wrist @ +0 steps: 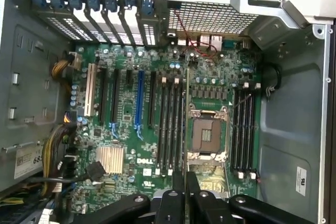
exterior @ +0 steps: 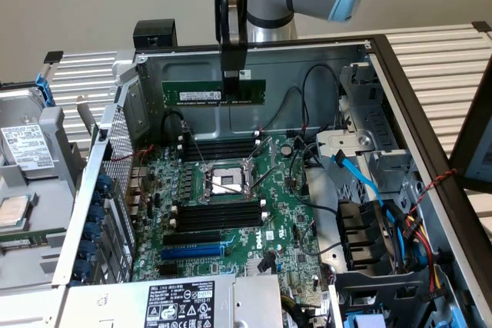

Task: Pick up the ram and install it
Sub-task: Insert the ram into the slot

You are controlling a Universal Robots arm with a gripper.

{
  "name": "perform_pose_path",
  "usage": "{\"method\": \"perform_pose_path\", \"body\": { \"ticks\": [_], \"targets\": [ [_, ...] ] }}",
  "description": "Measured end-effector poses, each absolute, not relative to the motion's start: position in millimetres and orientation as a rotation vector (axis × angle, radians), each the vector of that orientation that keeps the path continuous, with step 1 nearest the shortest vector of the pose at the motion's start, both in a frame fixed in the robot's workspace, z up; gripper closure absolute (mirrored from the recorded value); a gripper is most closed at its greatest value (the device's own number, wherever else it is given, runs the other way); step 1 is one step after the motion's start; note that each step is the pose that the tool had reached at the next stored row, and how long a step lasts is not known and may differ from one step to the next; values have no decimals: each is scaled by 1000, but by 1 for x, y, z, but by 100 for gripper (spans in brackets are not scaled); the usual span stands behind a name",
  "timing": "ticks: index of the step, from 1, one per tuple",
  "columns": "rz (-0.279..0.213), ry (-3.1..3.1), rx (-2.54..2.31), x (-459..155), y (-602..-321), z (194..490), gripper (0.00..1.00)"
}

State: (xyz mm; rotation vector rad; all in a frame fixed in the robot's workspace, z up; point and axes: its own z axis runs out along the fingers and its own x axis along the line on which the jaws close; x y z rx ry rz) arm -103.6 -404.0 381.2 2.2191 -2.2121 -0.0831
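Note:
The ram (exterior: 201,92) is a long green stick with a white label. It hangs level in the air above the motherboard (exterior: 300,228), inside the open computer case. My gripper (exterior: 233,76) comes down from above and is shut on the stick's upper edge, right of its middle. In the wrist view the ram (wrist: 187,119) appears edge-on as a thin line running out from my fingertips (wrist: 179,182), over the board between the black slots (wrist: 170,124) and the CPU socket (wrist: 207,135). Black slots (exterior: 219,214) lie in front of the socket (exterior: 223,182), with more behind it.
A blue slot (exterior: 192,251) lies nearer the front. Blue and black cables (exterior: 369,190) and a drive cage crowd the exterior view's right. The case's back wall (exterior: 307,59) stands just behind the ram. Loose parts (exterior: 23,151) sit outside the case at left.

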Motion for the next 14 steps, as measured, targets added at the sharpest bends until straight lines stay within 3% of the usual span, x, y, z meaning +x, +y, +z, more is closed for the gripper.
{"method": "perform_pose_path", "body": {
  "ticks": [14],
  "targets": [
    [-71, -2329, 2113, -104, -405, 358, 86]
  ]
}}
